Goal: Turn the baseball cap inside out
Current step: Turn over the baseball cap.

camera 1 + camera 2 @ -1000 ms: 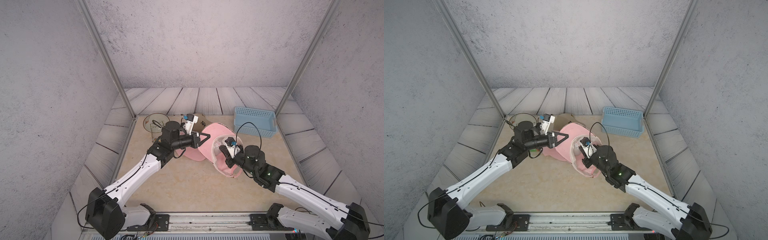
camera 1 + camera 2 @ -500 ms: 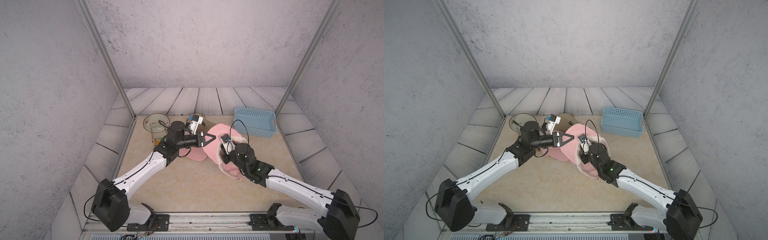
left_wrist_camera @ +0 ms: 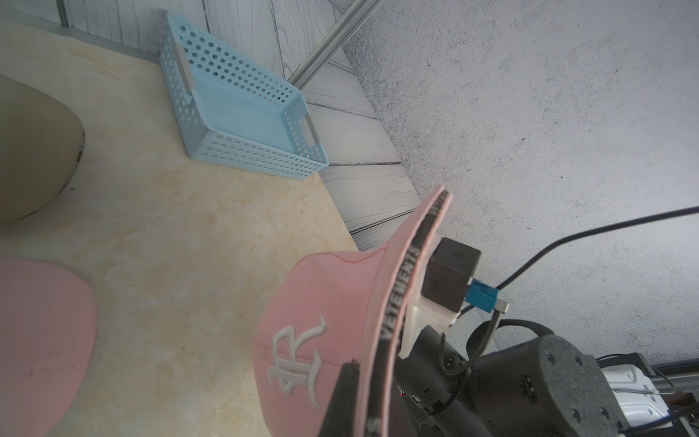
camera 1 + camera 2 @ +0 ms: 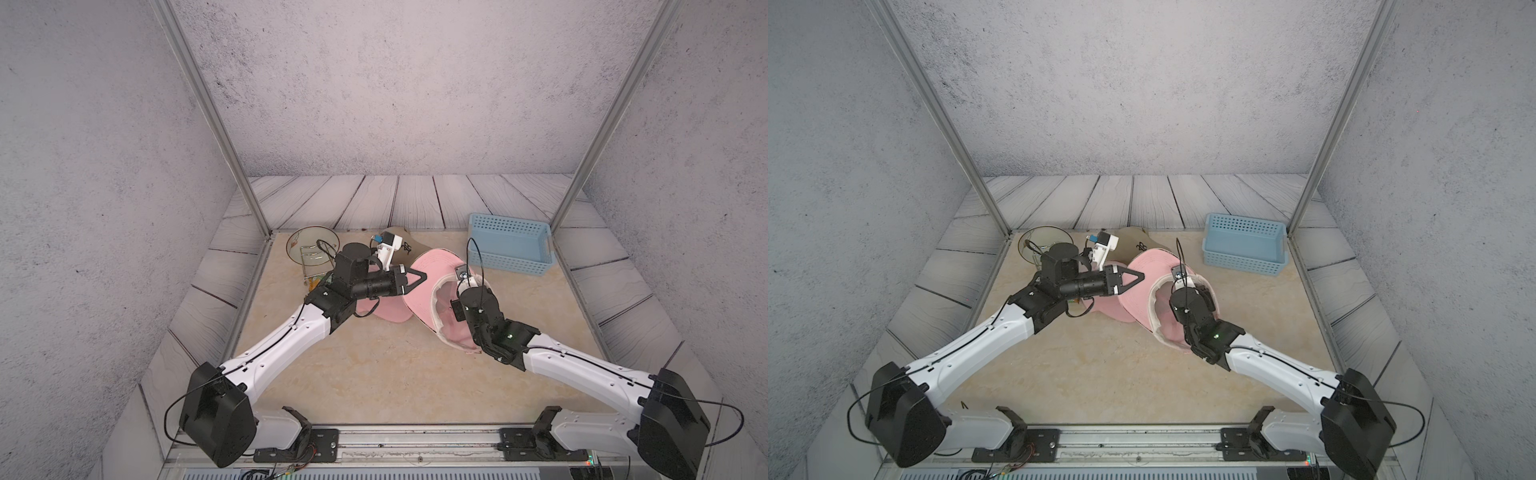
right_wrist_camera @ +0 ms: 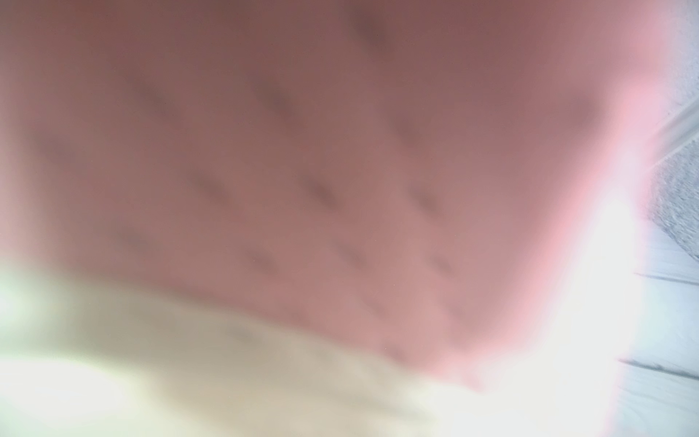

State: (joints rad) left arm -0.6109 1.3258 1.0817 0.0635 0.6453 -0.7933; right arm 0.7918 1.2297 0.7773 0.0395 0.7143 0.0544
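— Where is the cap?
— Mid-table. The pink baseball cap (image 4: 432, 268) stands on its side, opening toward me, brim held up off the table (image 4: 374, 374). My left gripper (image 4: 422, 276) is pressed together on its brim.
— Room?
— Bare table in front. The blue basket (image 4: 509, 261) sits well apart, and a tan cap (image 4: 409, 248) lies close behind.
— Right side?
— My right arm (image 4: 478, 311) reaches inside the crown. The right gripper is partly hidden and its wrist view is blurred pink, so I cannot tell its state.

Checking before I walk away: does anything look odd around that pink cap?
Only the pink baseball cap: it's tipped on its side, opening toward the top camera, brim pinched by the left gripper, right gripper buried inside, smothering its wrist view in pink blur.
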